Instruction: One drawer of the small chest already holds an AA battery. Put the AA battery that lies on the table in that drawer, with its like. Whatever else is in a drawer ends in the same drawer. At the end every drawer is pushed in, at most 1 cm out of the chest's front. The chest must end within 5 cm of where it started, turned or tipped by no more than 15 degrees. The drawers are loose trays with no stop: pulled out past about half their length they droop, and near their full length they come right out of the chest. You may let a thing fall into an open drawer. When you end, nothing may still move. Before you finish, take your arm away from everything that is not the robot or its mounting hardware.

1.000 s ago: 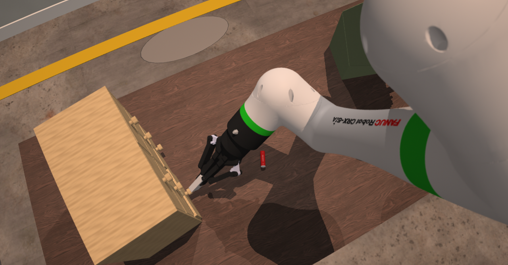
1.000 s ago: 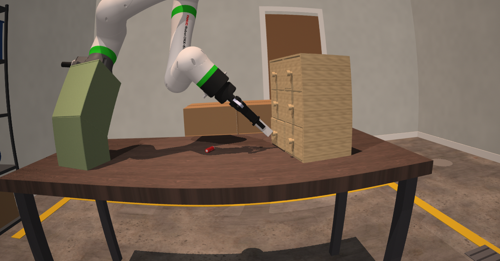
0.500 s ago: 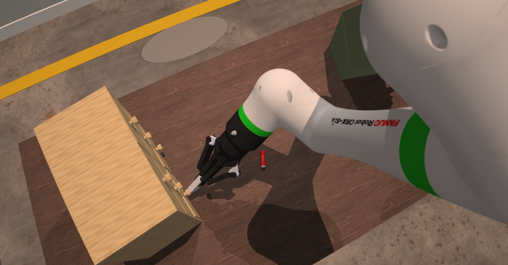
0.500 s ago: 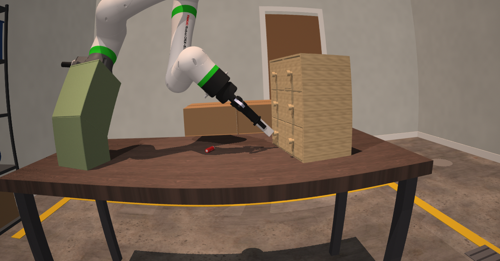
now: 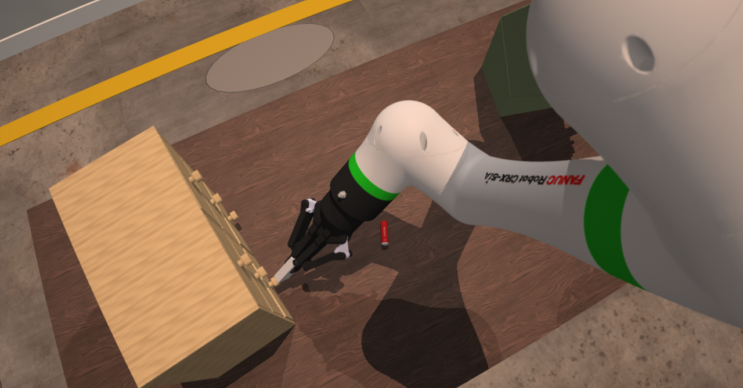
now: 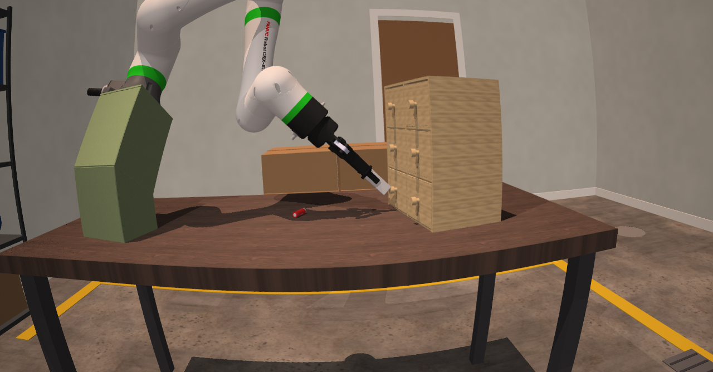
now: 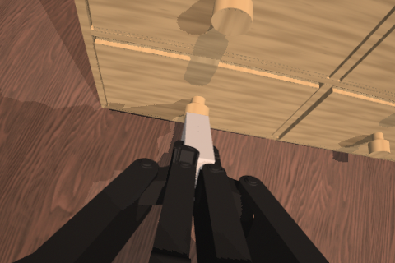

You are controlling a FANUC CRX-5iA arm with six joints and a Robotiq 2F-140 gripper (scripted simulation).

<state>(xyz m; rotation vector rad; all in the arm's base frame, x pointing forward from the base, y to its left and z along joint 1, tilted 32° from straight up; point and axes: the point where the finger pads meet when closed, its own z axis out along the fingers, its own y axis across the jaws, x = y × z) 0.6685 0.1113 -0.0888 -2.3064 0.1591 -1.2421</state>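
Observation:
The wooden chest [image 5: 150,250] [image 6: 465,155] stands upright, with drawers in two columns of three rows. All its drawers look pushed in or nearly so. My gripper [image 5: 277,280] [image 6: 386,190] [image 7: 193,131] is shut and empty. Its fingertips touch or nearly touch the front of the knob [image 7: 197,106] of a bottom drawer, the far one in the exterior view. That drawer's front [image 7: 144,78] stands about level with the chest's front. The red AA battery [image 5: 384,232] [image 6: 299,213] lies on the table, away from the chest, in the arm's shadow. The insides of the drawers are hidden.
The table [image 5: 291,141] [image 6: 239,250] bears the chest, the battery and the arm's green pedestal [image 5: 519,74] [image 6: 119,170]. The knob of the drawer above [image 7: 232,10] sticks out over my fingers. Another bottom knob [image 6: 414,201] [image 7: 378,145] stands to one side.

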